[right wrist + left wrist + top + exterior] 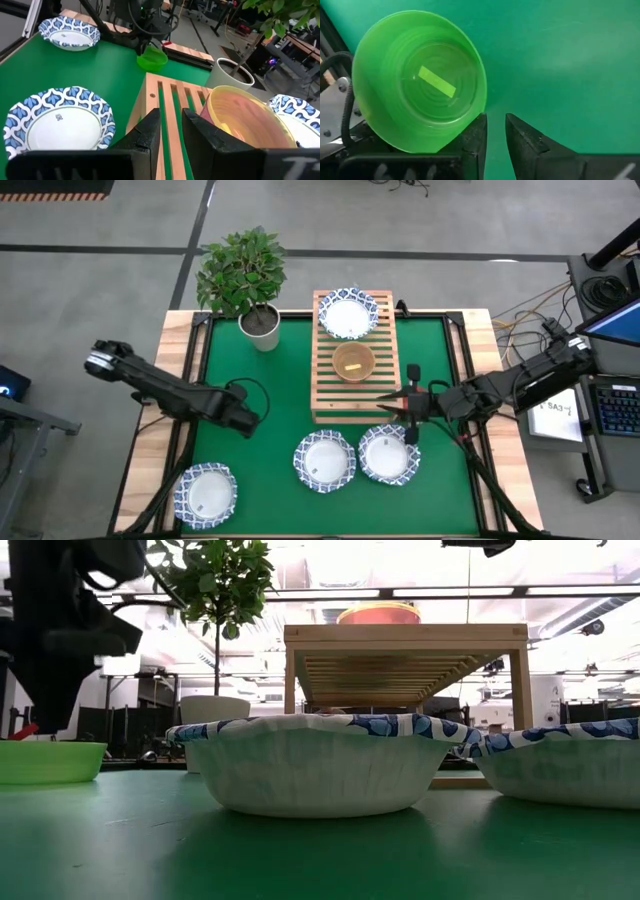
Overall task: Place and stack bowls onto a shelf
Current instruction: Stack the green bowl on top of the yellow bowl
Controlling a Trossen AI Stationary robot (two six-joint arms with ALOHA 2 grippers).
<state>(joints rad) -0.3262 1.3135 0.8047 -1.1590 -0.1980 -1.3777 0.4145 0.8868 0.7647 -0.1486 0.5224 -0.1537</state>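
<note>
Left gripper [495,145] empty above green bowl [420,80] rim, bowl hidden beneath it from above, right gripper [170,132] empty, narrowly parted over shelf [170,105], yellow bowl [245,117] partly cropped.

Patterned bowl [318,766] before shelf [405,655]

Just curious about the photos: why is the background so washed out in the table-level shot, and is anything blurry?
Low view: bright room lights behind blow out the background, leaving the shelf backlit. Left wrist view: the green bowl looks soft, very near the lens.
</note>
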